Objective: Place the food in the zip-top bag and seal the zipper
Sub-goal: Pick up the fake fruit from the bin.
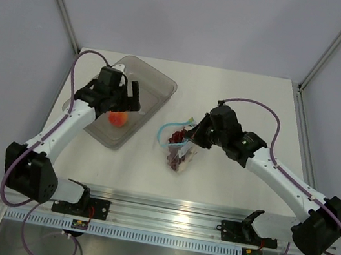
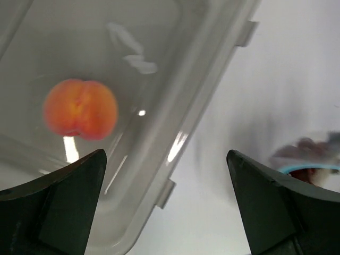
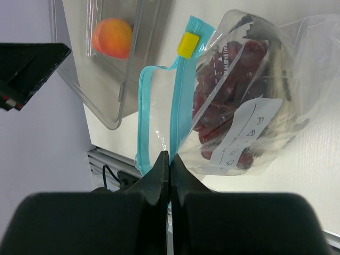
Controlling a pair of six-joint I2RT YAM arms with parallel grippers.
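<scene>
Broadly, the white table (image 1: 240, 100) lay bare along its far and right edges, leaving open room beyond both arms. The large translucent grey rectangular tray (image 1: 155, 79) sat at an angle on the table's left half, one long rim (image 2: 196, 106) facing the centre. Bare tabletop separated that rim from the small clear crinkly zip-top bag (image 1: 180, 145).

The left gripper (image 1: 126, 97) hung over the tray with its fingers (image 2: 64, 202) spread wide and nothing between them. The right gripper (image 1: 189, 140) reached in from the right, its fingers (image 3: 159, 175) pressed together on the bag's mouth edge.

The bag (image 3: 255, 79) lay near the table's middle, well clear of every table edge. The bunch of dark red-purple grapes (image 3: 218, 95) was already inside it, behind a white label (image 3: 247, 130).

The small round orange-red peach (image 1: 117, 119) rested on the tray floor (image 3: 106, 101), just beside the left gripper's near finger in the wrist view (image 2: 79, 109), with free floor around it.

The thin blue-teal zipper (image 3: 144, 117) stood parted, its two strips bowed into a loop, so the mouth gaped toward the tray. The right gripper (image 3: 169, 164) pinched the zipper where the strips met at one end. A small yellow slider (image 3: 187, 44) sat near the other end.
</scene>
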